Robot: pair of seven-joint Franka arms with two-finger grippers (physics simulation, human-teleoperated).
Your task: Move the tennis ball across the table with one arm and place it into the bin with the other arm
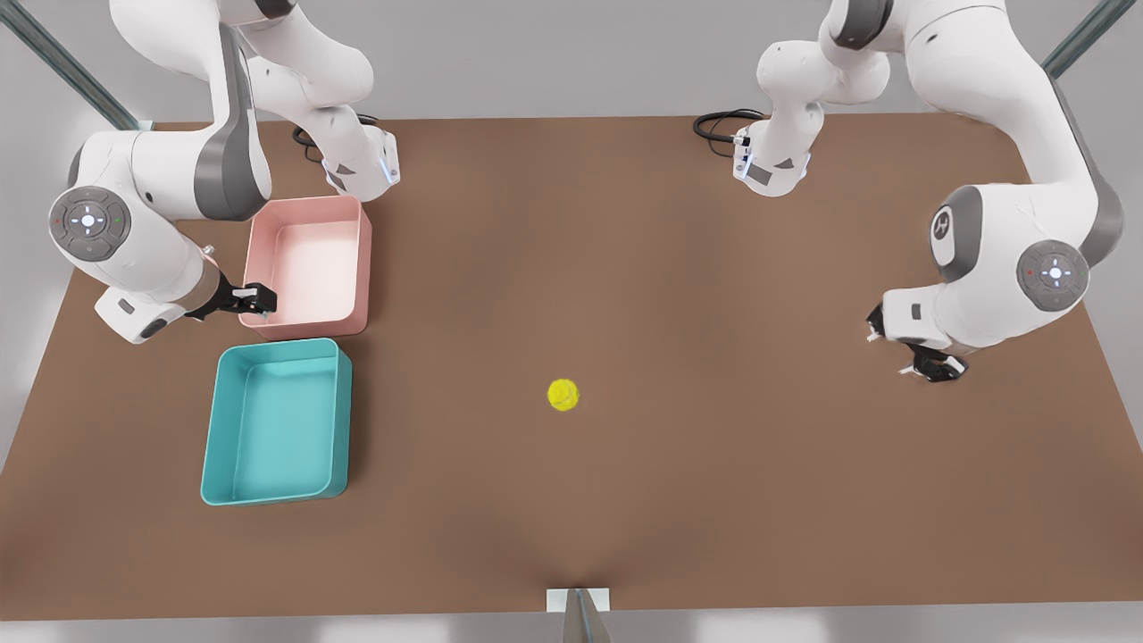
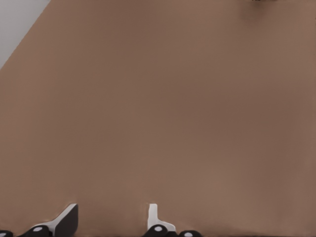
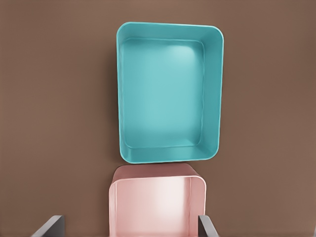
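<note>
One tennis ball (image 1: 563, 394), two trays (image 1: 276, 421)

Table (image 1: 714, 464) matte brown; tennis ball (image 1: 563, 394) fuzzy; teal bin (image 1: 214, 446) and pink tray (image 1: 364, 268) smooth, slightly glossy plastic.

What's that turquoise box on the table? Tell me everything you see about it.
The teal bin is a rectangular tray with rounded corners and low walls, smooth like plastic, open on top and empty inside. It sits flat on the brown table at the front view's left, just beside the pink tray, with a narrow gap or none between them. The tennis ball lies apart from it on the bare tabletop. No gripper touches it.
</note>
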